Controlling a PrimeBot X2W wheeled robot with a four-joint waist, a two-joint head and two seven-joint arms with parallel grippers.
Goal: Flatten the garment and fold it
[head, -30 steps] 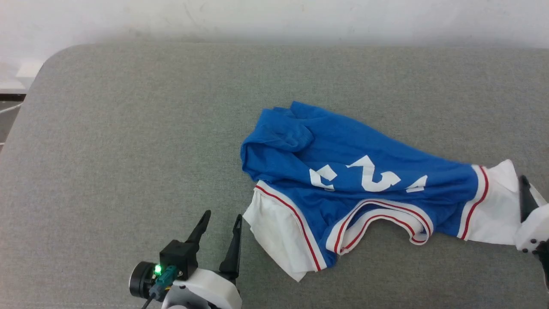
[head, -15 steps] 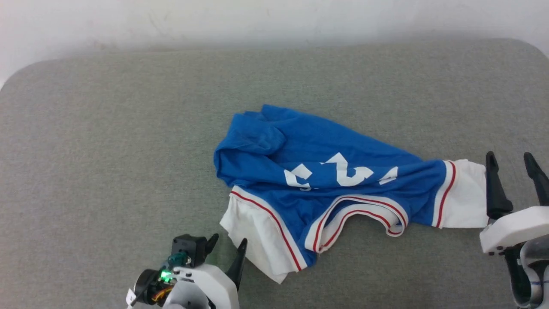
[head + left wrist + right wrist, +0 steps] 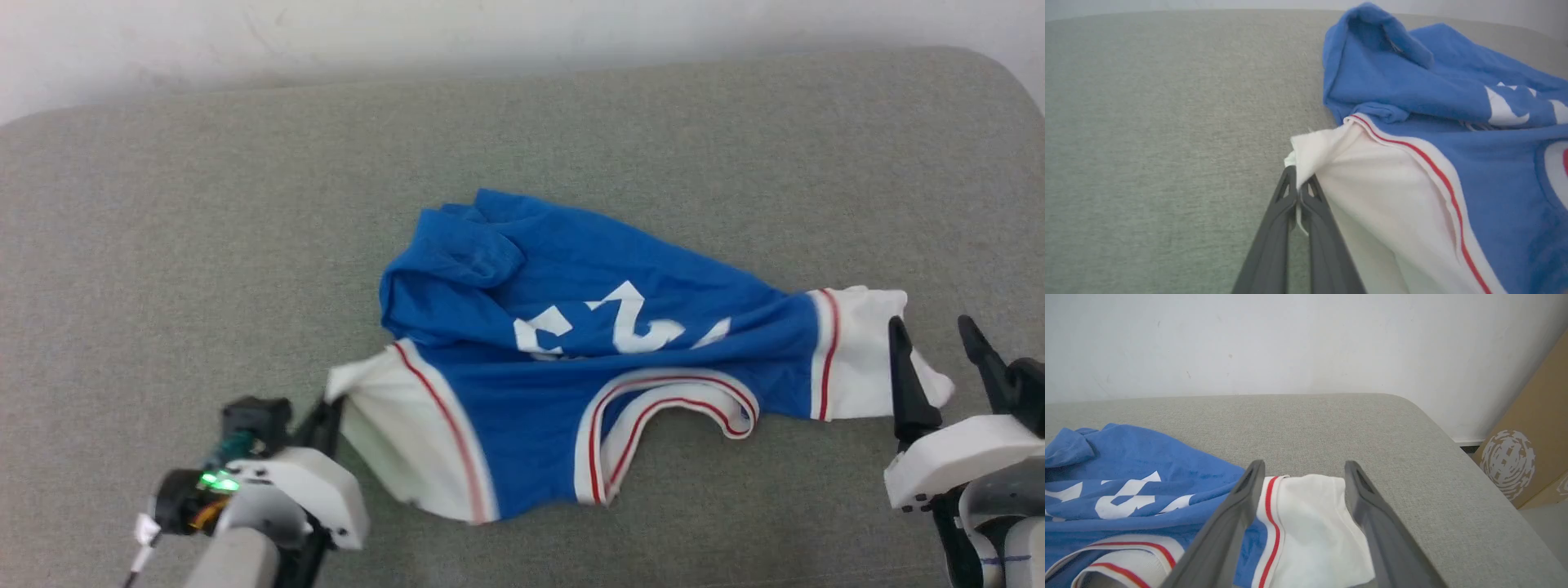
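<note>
On grey woven pad (image 3: 245, 245): crumpled garment (image 3: 612, 269); L tool (image 3: 1298, 190) pinches sleeve (image 3: 1372, 171), R tool (image 3: 931, 324) spread.

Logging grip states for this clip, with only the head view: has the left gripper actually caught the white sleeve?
Observer: Yes. The left wrist view shows the left gripper shut on the corner of the garment's white sleeve, cloth pinched between its fingers.
Operator: And the right gripper?
Observer: Open, the other white sleeve lying below its fingers.
Operator: Anything past the surface's right edge?
Observer: The right wrist view shows a brown cardboard box with a pale round print there.
</note>
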